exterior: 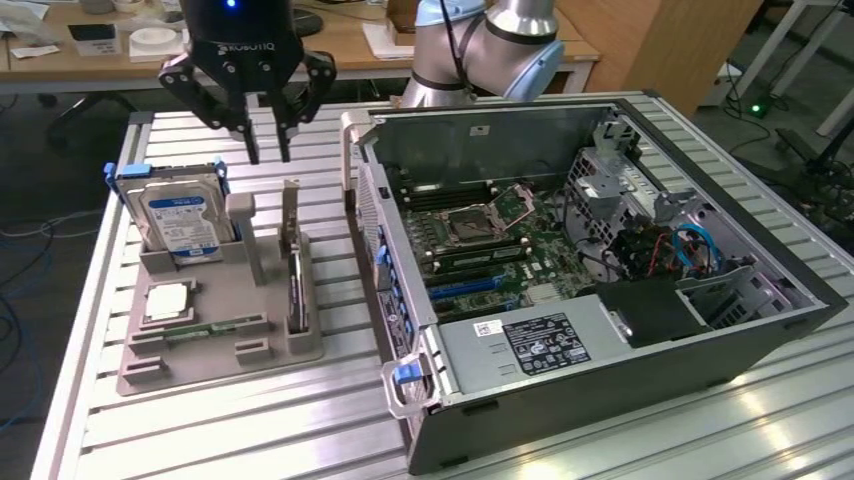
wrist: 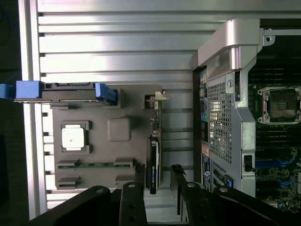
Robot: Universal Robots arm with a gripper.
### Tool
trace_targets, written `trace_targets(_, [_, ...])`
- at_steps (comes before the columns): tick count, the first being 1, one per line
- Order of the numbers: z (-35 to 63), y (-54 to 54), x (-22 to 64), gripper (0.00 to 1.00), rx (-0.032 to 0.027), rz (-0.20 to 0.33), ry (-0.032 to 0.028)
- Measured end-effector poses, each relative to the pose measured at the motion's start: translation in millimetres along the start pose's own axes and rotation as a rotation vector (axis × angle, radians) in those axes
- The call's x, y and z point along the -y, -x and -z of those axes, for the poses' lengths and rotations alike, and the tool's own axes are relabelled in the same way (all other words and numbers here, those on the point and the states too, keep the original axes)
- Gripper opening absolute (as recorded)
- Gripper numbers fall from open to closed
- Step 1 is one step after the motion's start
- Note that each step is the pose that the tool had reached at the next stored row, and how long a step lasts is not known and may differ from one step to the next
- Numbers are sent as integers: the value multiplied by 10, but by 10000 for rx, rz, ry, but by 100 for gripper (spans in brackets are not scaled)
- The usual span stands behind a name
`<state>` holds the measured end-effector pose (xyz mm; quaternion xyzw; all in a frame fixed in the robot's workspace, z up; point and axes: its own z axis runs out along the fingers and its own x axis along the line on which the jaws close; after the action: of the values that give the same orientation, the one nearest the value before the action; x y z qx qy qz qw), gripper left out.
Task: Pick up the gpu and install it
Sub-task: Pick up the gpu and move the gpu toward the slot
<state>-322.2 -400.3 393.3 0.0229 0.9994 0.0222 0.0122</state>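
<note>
The gpu, a thin flat rectangular card of green circuit board with a black cooler on one face and a silver metal end bracket, is judged to be light and stiff but fragile. Its exposed components and edge contacts are liable to damage if squeezed or knocked. It is best taken across its thickness, on the upper edge near mid-length, where board and cooler offer two flat opposed faces. The thin bracket end and the lower contact edge are to be avoided. The smooth cooler face may prove slippery, so a square, centred pinch is advised.

The card is seen standing on its long edge in a slot of the grey moulded plastic holder, left of centre in the exterior view, with the bracket rising at the far end. In the wrist view the gpu presents edge-on as a narrow dark strip. The holder rests on the ribbed aluminium worktop, just beside the open black computer case.

The black two-fingered hand is held above the far end of the card, at the upper left of the exterior view, apart from it. Its fingers are partly spread and nothing is pinched. In the wrist view the hand is seen with one finger to each side of the card's line.
</note>
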Motion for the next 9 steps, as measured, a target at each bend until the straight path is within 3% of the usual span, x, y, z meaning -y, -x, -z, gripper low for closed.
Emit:
trace_targets(5, [0, 0, 0, 53, 0, 1, 0])
trace_targets(9, [-7, -1, 3, 53, -15, 333, 8])
